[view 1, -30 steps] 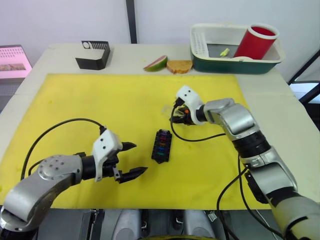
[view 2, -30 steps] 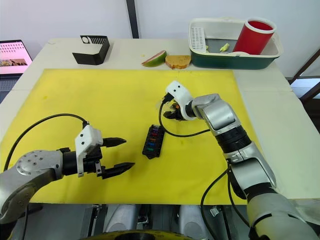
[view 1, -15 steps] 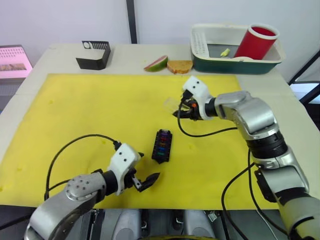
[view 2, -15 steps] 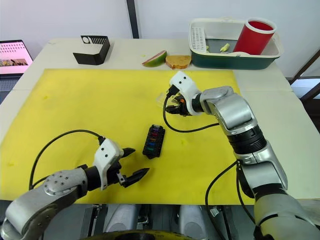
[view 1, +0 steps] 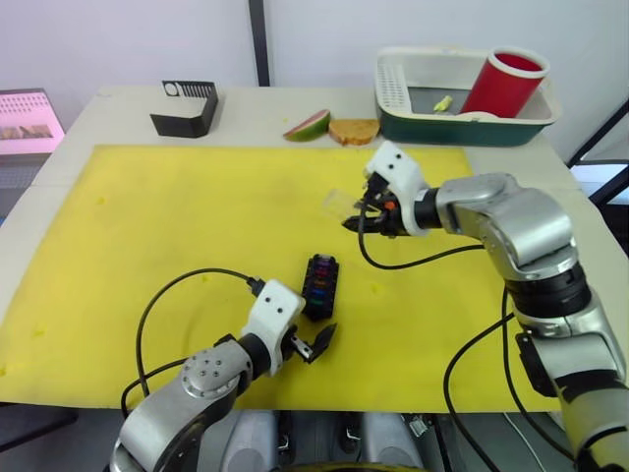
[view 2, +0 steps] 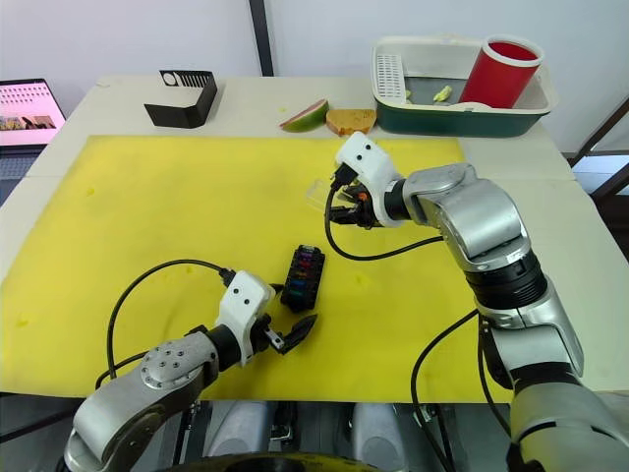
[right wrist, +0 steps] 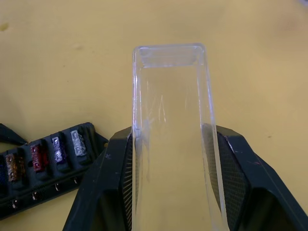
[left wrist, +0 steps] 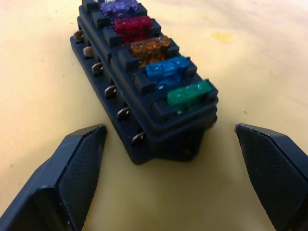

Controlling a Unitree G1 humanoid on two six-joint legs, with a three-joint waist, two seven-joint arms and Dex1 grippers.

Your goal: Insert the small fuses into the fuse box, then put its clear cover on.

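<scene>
The black fuse box lies on the yellow mat, with the small fuses seated in its slots: purple, red, amber, blue and green in one row. My left gripper is open just before the box's near end, its fingers standing either side of that end without touching it. My right gripper hovers above the mat behind the box, shut on the clear cover. The cover sticks out beyond the fingertips and is off the mat. The fuse box lies below and to one side of it.
The yellow mat covers most of the table. At the back stand a black angled stand, a fruit slice, a piece of bread and a green-and-white basin holding a red cup.
My left gripper has moved a little right and down to the fuse box's near end. My right gripper has risen and shifted slightly right, carrying the clear cover.
</scene>
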